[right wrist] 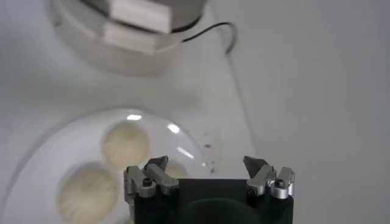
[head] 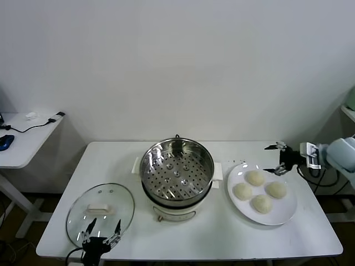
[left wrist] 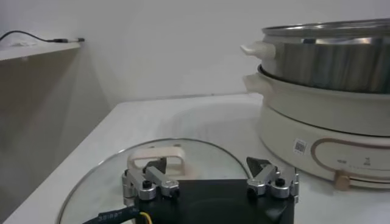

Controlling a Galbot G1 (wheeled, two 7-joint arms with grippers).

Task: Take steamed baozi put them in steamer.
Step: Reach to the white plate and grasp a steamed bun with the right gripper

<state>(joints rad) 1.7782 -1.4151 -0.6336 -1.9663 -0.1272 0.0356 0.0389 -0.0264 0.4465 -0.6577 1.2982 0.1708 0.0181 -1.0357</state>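
1. white wall filled the background, and your white table (head: 222,233) stood before it, with a small side desk (head: 22,144) at the far left carrying a cable.
2. your left gripper (head: 102,232) hung at the table's front left edge, over the near rim of the glass lid (head: 100,211); its fingers (left wrist: 149,184) were spread apart and held nothing.
3. that lid lay flat on the table, its white handle (left wrist: 155,161) just beyond the left gripper's fingers.
4. at the middle you had the steamer (head: 177,169), a shiny perforated basket on a white pot base (left wrist: 317,131); no bun was inside it.
5. just to the right of the steamer sat the white plate (head: 283,213), close to the pot's side handle but apart from it.
6. all four steamed baozi (head: 255,178) rested on that plate in a loose diamond.
7. your right gripper (head: 280,159) hovered above the plate's far right rim, beside the farthest bun, touching none; its fingers (right wrist: 150,176) stood wide apart, with two buns showing below them in the right wrist view.
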